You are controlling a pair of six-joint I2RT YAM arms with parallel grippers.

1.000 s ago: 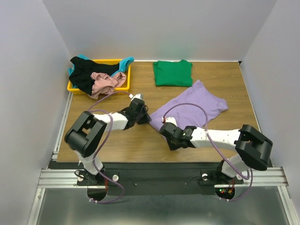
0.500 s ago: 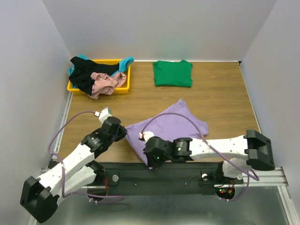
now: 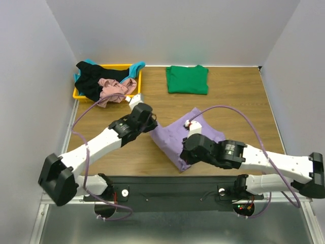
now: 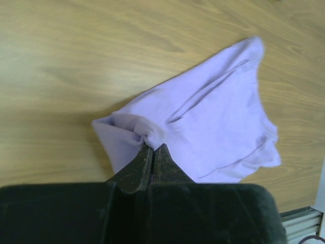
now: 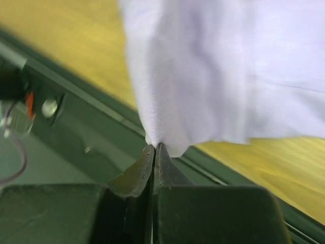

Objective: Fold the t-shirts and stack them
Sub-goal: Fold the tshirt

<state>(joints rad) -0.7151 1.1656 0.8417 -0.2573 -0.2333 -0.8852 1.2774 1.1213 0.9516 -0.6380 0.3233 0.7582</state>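
Observation:
The lavender purple t-shirt (image 3: 177, 137) (image 4: 213, 127) (image 5: 228, 76) hangs lifted between both arms over the middle of the table. My left gripper (image 3: 152, 126) (image 4: 153, 147) is shut on a bunched edge at its left corner. At the shirt's near corner, close to the table's front edge, my right gripper (image 3: 185, 158) (image 5: 155, 146) is shut on the cloth. A folded green t-shirt (image 3: 187, 79) lies flat at the back. Black (image 3: 91, 81), dusty pink (image 3: 114, 89) and teal (image 3: 136, 66) t-shirts lie heaped in the tray.
A yellow plastic tray (image 3: 132, 95) stands at the back left corner. White walls close in the left, back and right sides. A metal rail (image 3: 172, 190) (image 5: 76, 91) runs along the table's near edge, under the right gripper.
Both arms have swung: the left gripper went up, the right gripper went up too. The purple shirt came with them and now hangs more bunched.

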